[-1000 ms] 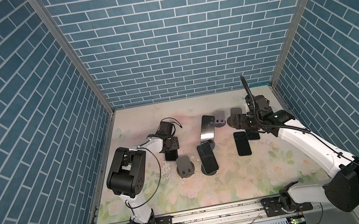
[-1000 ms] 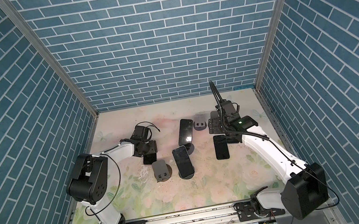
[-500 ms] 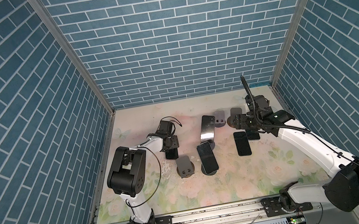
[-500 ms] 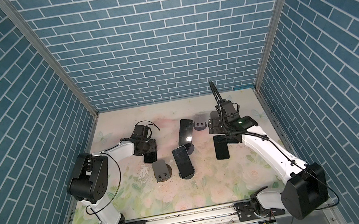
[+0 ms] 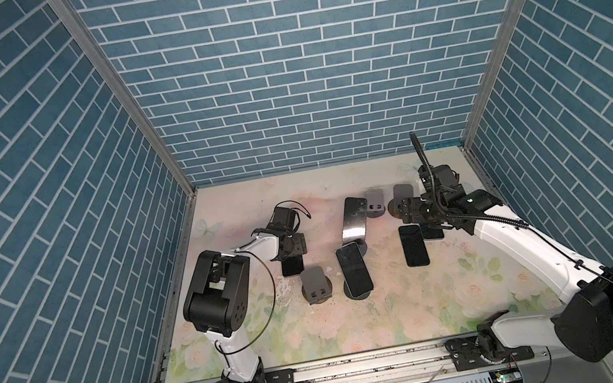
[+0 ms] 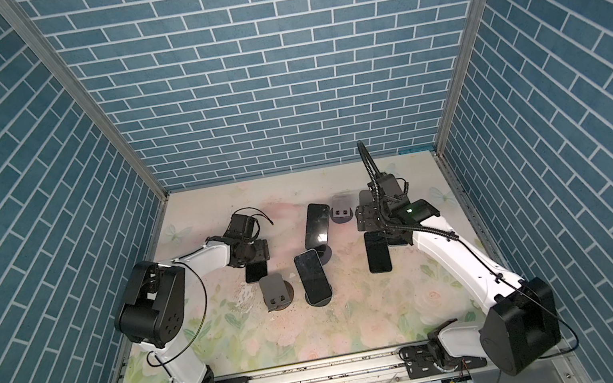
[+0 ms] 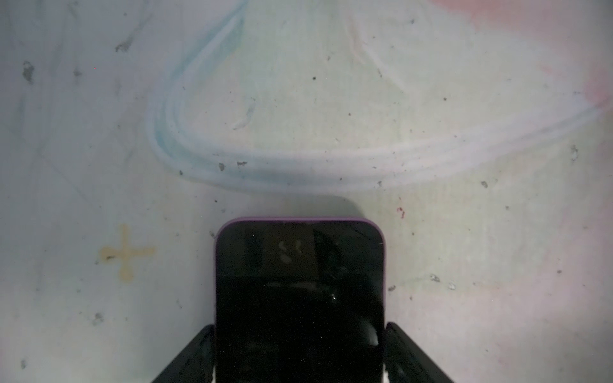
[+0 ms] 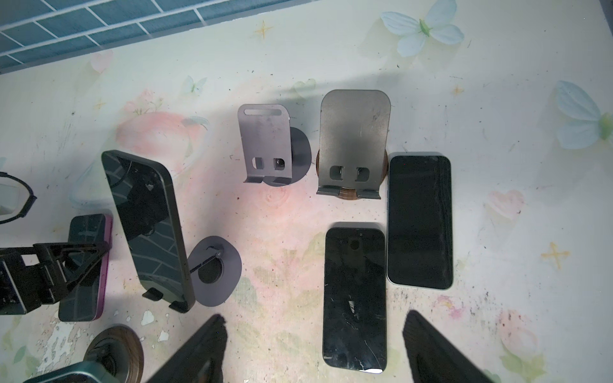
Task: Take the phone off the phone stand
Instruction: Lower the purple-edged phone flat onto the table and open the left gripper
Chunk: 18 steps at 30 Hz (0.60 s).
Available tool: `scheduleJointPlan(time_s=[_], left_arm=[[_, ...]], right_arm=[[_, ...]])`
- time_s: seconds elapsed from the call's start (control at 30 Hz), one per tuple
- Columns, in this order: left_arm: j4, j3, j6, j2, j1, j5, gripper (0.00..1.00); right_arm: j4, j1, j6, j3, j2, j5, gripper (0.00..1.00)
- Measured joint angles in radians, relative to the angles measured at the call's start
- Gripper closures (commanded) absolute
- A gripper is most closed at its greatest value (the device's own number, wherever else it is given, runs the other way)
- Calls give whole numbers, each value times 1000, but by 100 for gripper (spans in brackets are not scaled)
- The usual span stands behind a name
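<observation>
A black phone (image 5: 354,220) (image 8: 147,228) leans upright on a grey phone stand (image 8: 215,270) mid-table. A second phone (image 5: 354,275) rests on a stand nearer the front. My left gripper (image 5: 291,252) (image 7: 300,328) is low over a purple-cased phone (image 7: 298,265) (image 5: 292,266) that lies flat on the mat. Its fingers flank the case with thin slivers of gap, so it is open. My right gripper (image 5: 417,220) (image 8: 314,316) hovers open over a black phone (image 8: 354,298) lying flat, and holds nothing.
Two empty grey stands (image 8: 267,149) (image 8: 353,142) stand at the back, and a third (image 5: 315,284) stands front left. A grey-edged phone (image 8: 419,220) lies flat beside the black one. Blue brick walls close in three sides of the floral mat (image 5: 400,311).
The left jaws have spread slightly off the purple phone's sides, and the phone lies on the mat. The right arm has not moved.
</observation>
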Motion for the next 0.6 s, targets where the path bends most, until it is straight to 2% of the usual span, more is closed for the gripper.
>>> scheduleJointPlan(time_s=[0.3,0.43,0.6], left_arm=[[-59,-8,0,-30,0,-5,18],[-101,-36,0,-120,0,-13,8],[-104,-63,-7,-290,0,-13,2]], right_arm=[[0,0,0,-15,0,0,15],[0,0,0,-25,0,0,15],[1,0,1,-28,0,-1,15]])
